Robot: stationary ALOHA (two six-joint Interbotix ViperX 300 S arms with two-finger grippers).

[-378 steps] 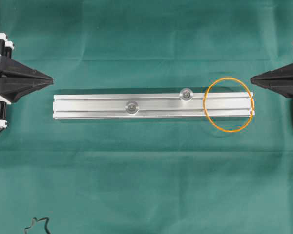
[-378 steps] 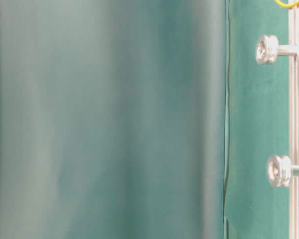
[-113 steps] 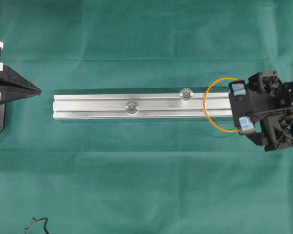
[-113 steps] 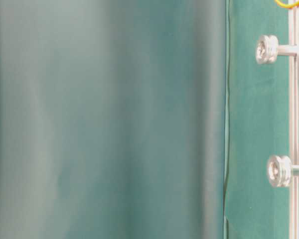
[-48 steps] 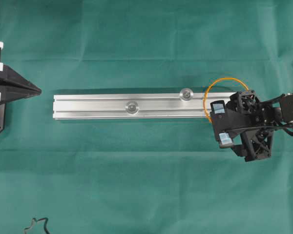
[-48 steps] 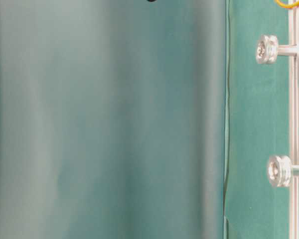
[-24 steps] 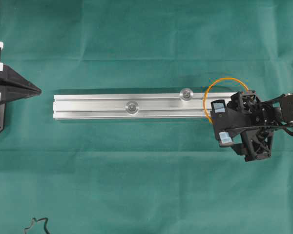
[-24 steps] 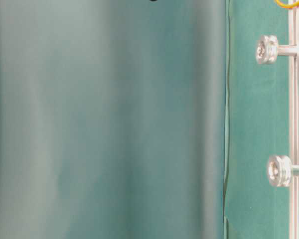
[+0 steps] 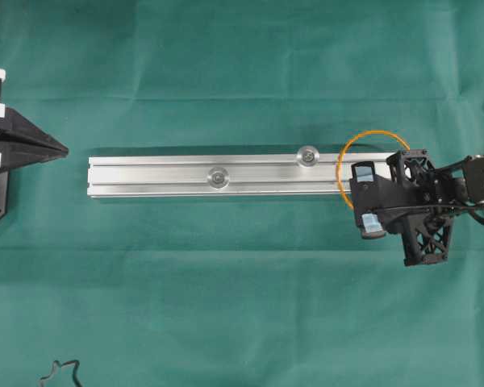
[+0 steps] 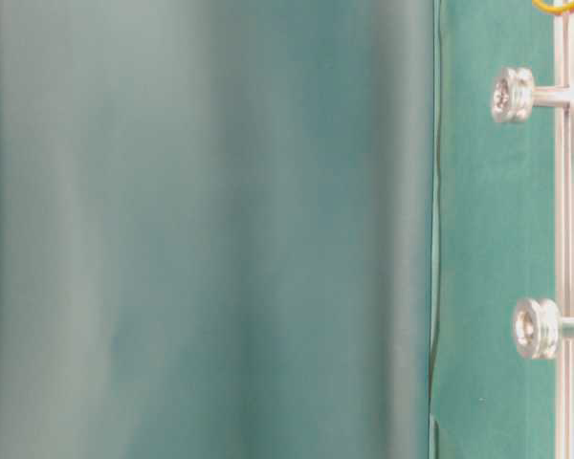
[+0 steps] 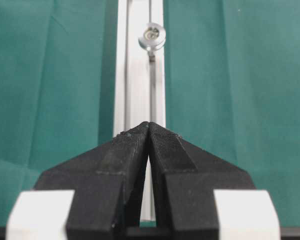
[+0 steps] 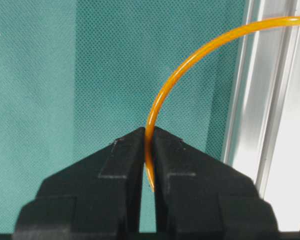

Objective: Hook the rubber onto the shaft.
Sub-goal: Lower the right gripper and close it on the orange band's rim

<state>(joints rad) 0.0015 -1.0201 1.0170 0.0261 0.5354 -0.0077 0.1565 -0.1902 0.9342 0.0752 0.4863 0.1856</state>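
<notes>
The rubber (image 9: 375, 131) is a thin orange loop lying over the right end of the silver rail (image 9: 153, 176). In the right wrist view my right gripper (image 12: 149, 131) is shut on the rubber (image 12: 190, 55) just beside the rail's edge (image 12: 275, 125). From overhead, the right gripper (image 9: 353, 197) sits at the loop's near side. Two silver shafts (image 9: 219, 176) (image 9: 308, 155) stand on the rail; the table-level view also shows the shafts (image 10: 513, 95) (image 10: 536, 328). My left gripper (image 9: 64, 148) is shut and empty, off the rail's left end, its tips (image 11: 149, 124) pointing along the rail.
Green cloth (image 9: 226, 306) covers the table. A small dark wiry squiggle (image 9: 60, 372) lies at the front left edge. A blurred green fold (image 10: 201, 229) fills most of the table-level view.
The right gripper's jaws have closed onto the rubber's near side. The left arm has moved lower.
</notes>
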